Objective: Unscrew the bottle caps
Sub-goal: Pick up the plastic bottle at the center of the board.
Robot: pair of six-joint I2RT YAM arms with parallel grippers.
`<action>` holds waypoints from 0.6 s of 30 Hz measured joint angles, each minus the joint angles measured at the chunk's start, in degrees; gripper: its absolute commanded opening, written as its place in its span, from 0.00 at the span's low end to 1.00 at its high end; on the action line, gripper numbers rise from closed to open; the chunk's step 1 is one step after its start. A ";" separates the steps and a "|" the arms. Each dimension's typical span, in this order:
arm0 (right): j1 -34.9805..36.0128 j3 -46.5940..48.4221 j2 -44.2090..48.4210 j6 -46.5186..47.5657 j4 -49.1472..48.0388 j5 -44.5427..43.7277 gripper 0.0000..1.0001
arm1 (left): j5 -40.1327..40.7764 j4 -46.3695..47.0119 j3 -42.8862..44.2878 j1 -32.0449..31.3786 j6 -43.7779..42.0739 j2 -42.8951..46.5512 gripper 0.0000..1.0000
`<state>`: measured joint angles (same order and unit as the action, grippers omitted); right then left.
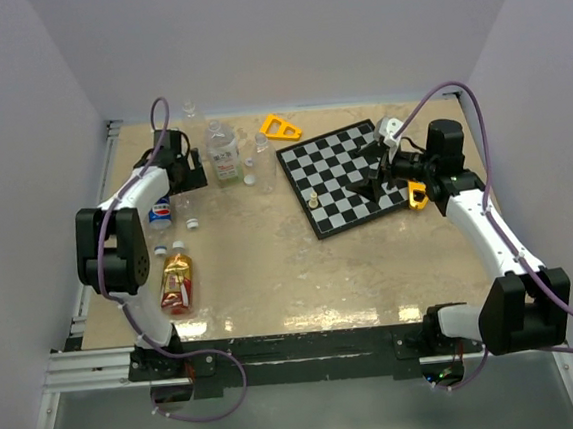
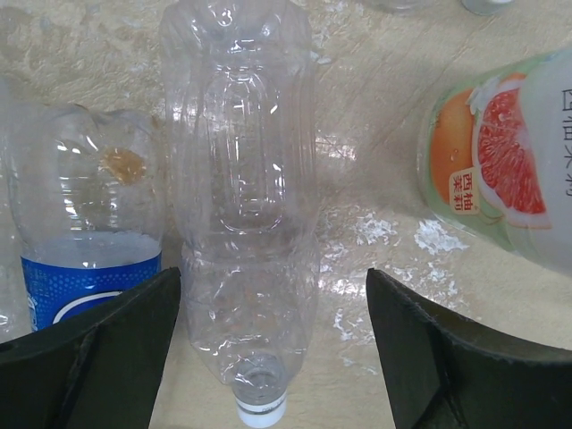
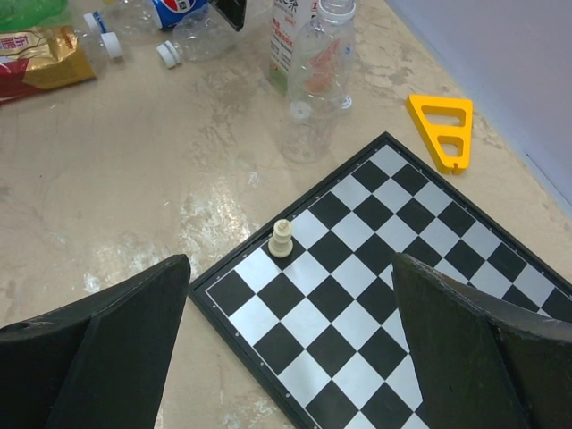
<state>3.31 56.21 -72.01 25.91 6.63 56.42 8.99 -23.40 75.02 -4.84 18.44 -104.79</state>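
Our left end effector (image 2: pixel 273 277) hangs with its jaws apart astride the lying clear bottle (image 2: pixel 241 179), whose white cap (image 2: pixel 261 411) points toward the near side. The cola bottle (image 2: pixel 80 232) lies just beside it on the left, and the grapefruit-label bottle (image 2: pixel 509 170) stands off to the right with open room between. Our right end effector (image 3: pixel 290 259) is spread wide above the chessboard (image 3: pixel 402 295), pointing across toward the pale chess piece (image 3: pixel 281 239). Bottles and part of the chessboard lie between the two.

The chessboard (image 3: pixel 384 295) is chequered black and white; one bottle (image 2: pixel 80 206) is blue-labelled.
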 measured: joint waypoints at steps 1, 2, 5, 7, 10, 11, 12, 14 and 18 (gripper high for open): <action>0.00 0.00 0.00 0.13 0.04 0.20 0.98 | 0.24 0.02 0.17 0.00 0.00 -0.28 0.88; 0.00 0.00 0.00 0.17 0.04 0.33 0.98 | 0.35 0.04 0.28 0.00 -0.02 -0.59 0.88; -0.02 0.00 -0.11 0.68 0.11 1.62 0.98 | 0.83 0.15 0.46 0.00 0.00 -1.77 0.88; 0.00 0.02 -0.46 1.31 0.42 2.49 0.98 | 1.31 0.17 0.46 0.00 0.04 -2.69 0.88; -0.02 0.02 -1.05 2.43 1.84 3.58 0.98 | 1.84 0.20 0.52 0.00 0.07 -4.15 0.89; -0.02 0.02 -1.11 2.82 2.40 3.85 0.98 | 1.99 0.20 0.52 0.00 0.07 -4.70 0.89; -0.02 0.02 -1.11 3.13 2.86 4.17 0.98 | 2.14 0.17 0.57 0.00 0.07 -5.14 0.89; -0.02 0.02 -1.11 3.58 3.19 4.66 0.98 | 2.36 0.17 0.68 0.00 0.07 -5.97 0.90; -0.02 0.02 -1.11 4.02 3.30 4.70 0.98 | 2.62 0.20 0.72 0.00 0.04 -6.21 0.91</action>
<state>3.29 56.23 -73.12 29.93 9.93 61.12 11.62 -23.20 75.75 -4.84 18.48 -111.00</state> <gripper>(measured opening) 0.982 0.900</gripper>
